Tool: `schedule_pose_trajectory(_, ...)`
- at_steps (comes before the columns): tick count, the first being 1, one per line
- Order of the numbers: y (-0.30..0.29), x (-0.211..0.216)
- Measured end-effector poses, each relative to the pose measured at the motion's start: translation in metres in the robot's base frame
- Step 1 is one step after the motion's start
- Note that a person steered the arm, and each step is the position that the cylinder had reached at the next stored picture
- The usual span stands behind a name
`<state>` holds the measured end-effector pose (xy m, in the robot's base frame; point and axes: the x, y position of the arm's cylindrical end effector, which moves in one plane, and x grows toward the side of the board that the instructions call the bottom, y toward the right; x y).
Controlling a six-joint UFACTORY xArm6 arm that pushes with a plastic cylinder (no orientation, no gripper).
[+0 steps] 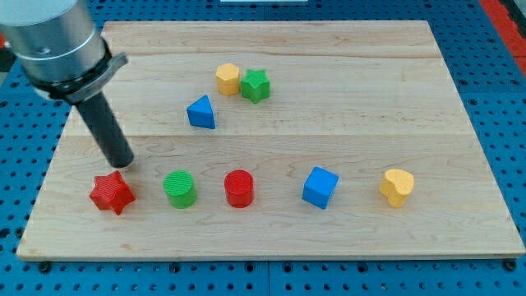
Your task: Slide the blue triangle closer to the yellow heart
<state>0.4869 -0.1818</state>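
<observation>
The blue triangle [201, 113] lies left of the board's middle, toward the view's top. The yellow heart [397, 187] lies far off at the lower right. My tip [121, 163] is at the left side of the board, just above the red star [112, 192], well to the lower left of the blue triangle and apart from it. The rod leans up to the view's top left.
A yellow hexagon [228, 79] and a green star [256, 85] sit close together, up and right of the triangle. A green cylinder [179, 189], a red cylinder [239, 188] and a blue cube [320, 187] stand in a row between the red star and the heart.
</observation>
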Motion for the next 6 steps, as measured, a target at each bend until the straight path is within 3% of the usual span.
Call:
schedule_pose_trajectory(2,0.081,-0.015)
schedule_pose_trajectory(3,0.082,-0.026)
schedule_pose_trajectory(4,0.036,-0.007)
schedule_pose_trajectory(6,0.015,-0.044)
